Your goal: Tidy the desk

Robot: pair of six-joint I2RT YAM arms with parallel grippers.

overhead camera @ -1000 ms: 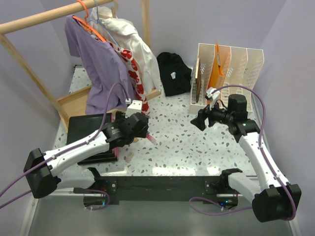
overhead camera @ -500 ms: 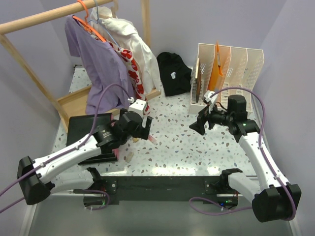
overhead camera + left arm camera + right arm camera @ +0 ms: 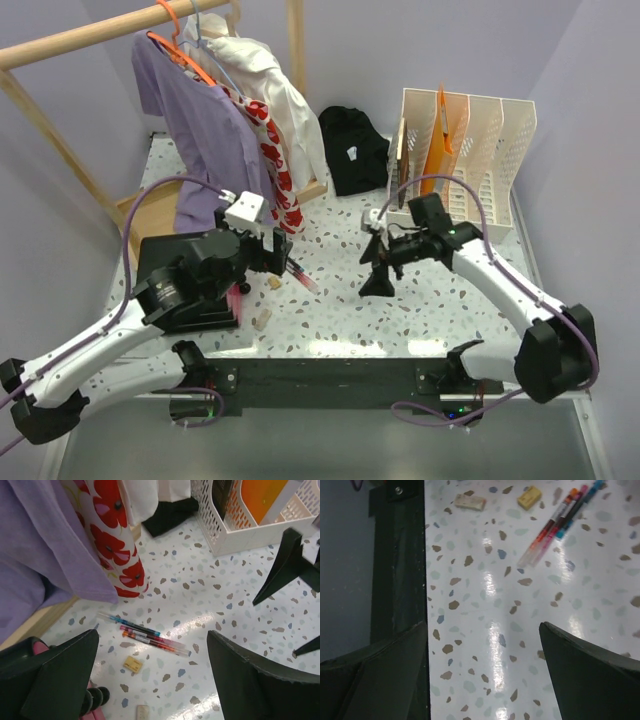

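**Left gripper [image 3: 275, 258] and right gripper [image 3: 374, 268] hover over a cluttered desk [image 3: 340, 315], both spread wide and holding nothing.**

The speckled desk fills the middle of the overhead view, its black rail [image 3: 330, 375] at six o'clock. A cluster of pens [image 3: 300, 278] lies at nine o'clock from the right gripper, just beside the left one. Two small erasers [image 3: 132, 664] sit toward eight o'clock of the pens. A white file rack [image 3: 480, 150] stands at one o'clock, and hanging clothes [image 3: 215, 130] at eleven.

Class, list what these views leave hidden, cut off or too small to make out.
- Top view: the left arm covers much of the black pad.
- Left wrist view: a pink object is mostly behind a finger.
- Left wrist view: the top edge cuts off the file rack.
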